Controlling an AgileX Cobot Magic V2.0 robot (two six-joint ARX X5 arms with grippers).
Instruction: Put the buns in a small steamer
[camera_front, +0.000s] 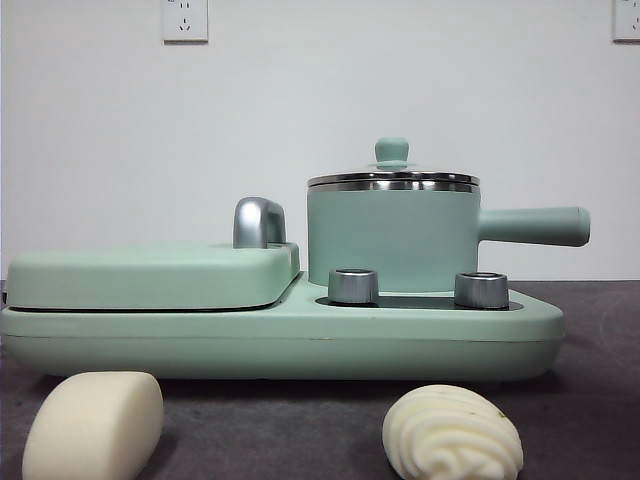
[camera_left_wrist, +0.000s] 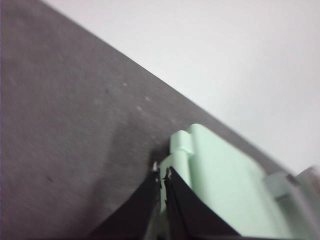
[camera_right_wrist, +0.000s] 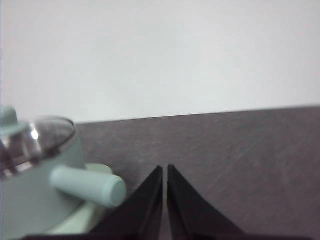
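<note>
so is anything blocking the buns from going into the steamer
Yes: the glass lid sits closed on the small steamer, so it must come off first. Both buns, the smooth one and the swirled one, lie on the table in front of the cooker base.

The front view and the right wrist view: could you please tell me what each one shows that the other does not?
Only the front view shows the smooth rounded cream-white bun, the oval swirled cream-white bun, the flat mint-green hinged grill plate, its chrome handle, two steel knobs and white wall sockets.

Only the right wrist view shows the right hand, shut, above the dark grey table.

Both show the mint-green cylindrical steamer pot, its glass lid on, its long straight handle, the table and the white wall.
</note>
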